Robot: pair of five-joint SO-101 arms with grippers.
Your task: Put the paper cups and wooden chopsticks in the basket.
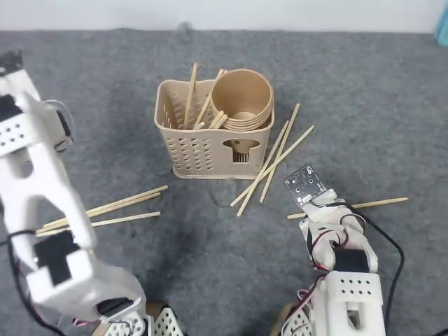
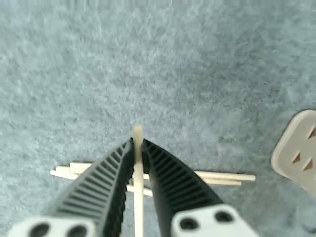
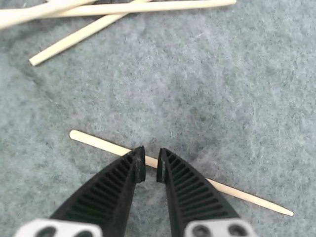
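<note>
A beige basket [image 1: 192, 150] stands mid-table holding stacked paper cups [image 1: 241, 98] and several wooden chopsticks [image 1: 190, 91]. My left gripper [image 2: 137, 143] is shut on one chopstick [image 2: 138, 132], held above the carpet over a few loose chopsticks [image 2: 217, 177]; the basket's corner [image 2: 296, 148] is off to one side. My right gripper [image 3: 149, 165] hovers with a narrow gap between its fingertips, just above a single chopstick [image 3: 98, 142] lying on the carpet. Nothing sits between its fingers.
A few chopsticks [image 1: 105, 208] lie left of the basket and a few more [image 1: 276, 161] lean by its right side. One lone chopstick [image 1: 378, 204] lies at the right. Grey carpet covers the table.
</note>
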